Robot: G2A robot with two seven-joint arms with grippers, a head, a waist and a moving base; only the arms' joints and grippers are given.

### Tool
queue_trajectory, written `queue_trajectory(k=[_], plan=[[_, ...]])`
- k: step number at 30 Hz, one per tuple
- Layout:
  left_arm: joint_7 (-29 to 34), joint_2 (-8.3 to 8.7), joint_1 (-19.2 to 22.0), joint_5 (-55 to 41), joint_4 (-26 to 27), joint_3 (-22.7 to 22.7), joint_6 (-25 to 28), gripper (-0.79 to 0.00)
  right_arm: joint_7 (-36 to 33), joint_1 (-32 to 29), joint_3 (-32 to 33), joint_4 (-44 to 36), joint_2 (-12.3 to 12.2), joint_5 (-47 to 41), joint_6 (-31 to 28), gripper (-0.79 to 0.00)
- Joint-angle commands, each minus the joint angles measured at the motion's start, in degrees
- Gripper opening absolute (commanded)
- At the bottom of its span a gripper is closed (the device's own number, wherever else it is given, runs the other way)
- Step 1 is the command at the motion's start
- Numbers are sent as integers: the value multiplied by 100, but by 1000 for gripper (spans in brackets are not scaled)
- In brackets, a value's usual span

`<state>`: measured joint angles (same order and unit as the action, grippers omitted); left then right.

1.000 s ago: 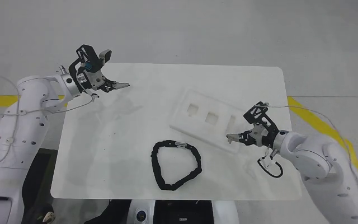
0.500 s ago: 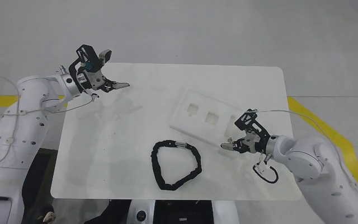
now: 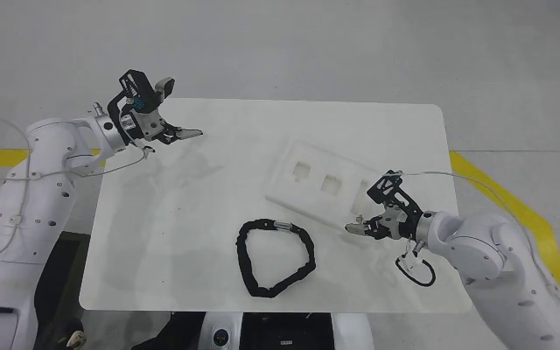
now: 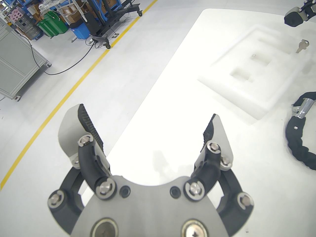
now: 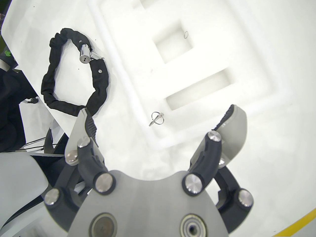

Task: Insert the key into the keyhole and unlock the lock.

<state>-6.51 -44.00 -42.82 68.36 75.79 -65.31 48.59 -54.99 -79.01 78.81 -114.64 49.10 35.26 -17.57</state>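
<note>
Now holding right gripper [image 5: 157,109] wide open, empty, with key [image 5: 156,119] just ahead on tray [image 5: 217,38]; risking digging into tray, flicking thin key away.

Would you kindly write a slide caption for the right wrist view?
Open right gripper hovers over the key lying on the white tray, black chain lock alongside.

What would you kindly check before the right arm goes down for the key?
1. The right gripper is open: ok.
2. The key lies free on the foam tray: ok.
3. The key lines up with that gripper's opening: ok.
4. Clearance above the key: cannot tell.
5. The chain lock has its keyhole uncovered: ok.
6. The chain lock is steadied: not ok; the left gripper is open, away from it.
</note>
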Motion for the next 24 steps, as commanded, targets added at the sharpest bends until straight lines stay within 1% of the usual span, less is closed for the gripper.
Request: queue_trajectory(k=[1,5,13,16,24], plan=[[0,0,0,0,0,0,0,0,3,-45,-28,39,2,-3,32,0],[0,0,0,0,0,0,0,0,-172,-63,16,-13,0,-230,229,0],[0,0,0,0,0,0,0,0,-695,-245,59,-554,-11,-133,1180,0],[0,0,0,0,0,0,0,0,-804,-148,-75,-489,7,-199,1331,0],[0,0,0,0,0,0,0,0,-883,361,-515,-94,83,-349,1447,0]])
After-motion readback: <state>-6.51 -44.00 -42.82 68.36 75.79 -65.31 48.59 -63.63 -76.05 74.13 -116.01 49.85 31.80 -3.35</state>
